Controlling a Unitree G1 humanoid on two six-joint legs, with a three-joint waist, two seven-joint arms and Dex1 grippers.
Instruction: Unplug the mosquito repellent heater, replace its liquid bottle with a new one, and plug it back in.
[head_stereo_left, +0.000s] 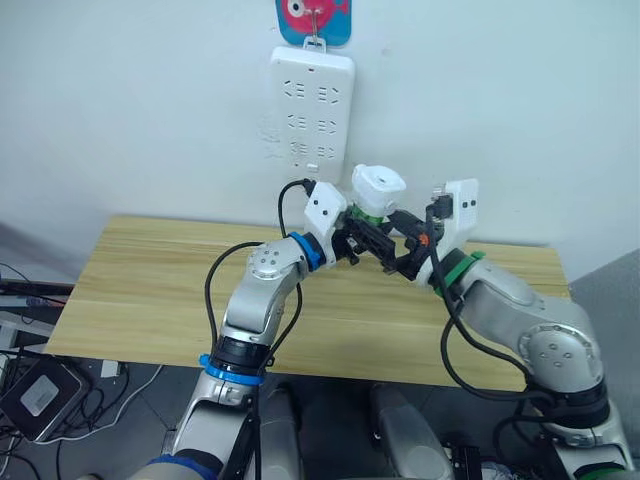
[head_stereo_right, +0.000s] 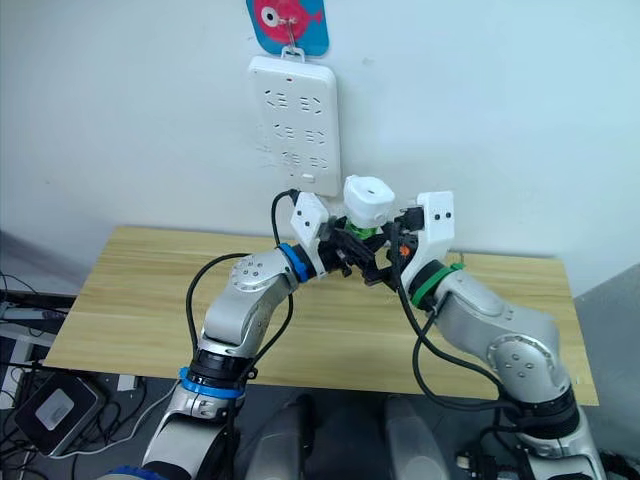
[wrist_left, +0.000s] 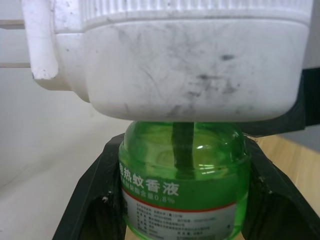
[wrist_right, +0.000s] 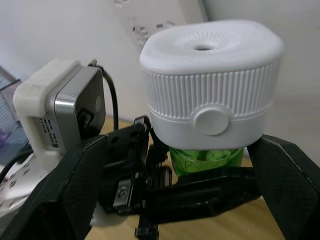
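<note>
A wooden table (head_stereo_left: 150, 290) stands against a white wall carrying a white power strip (head_stereo_left: 312, 108) hung below a fish-shaped hook (head_stereo_left: 313, 20). The mosquito repellent heater (head_stereo_left: 378, 187) is unplugged and held upright in the air above the table's far edge, below the strip. The left gripper (head_stereo_left: 357, 236) is clamped on the green liquid bottle (wrist_left: 184, 185) screwed under the heater. The right gripper (head_stereo_left: 395, 250) is spread wide beside it, fingers (wrist_right: 65, 190) either side, gripping nothing
</note>
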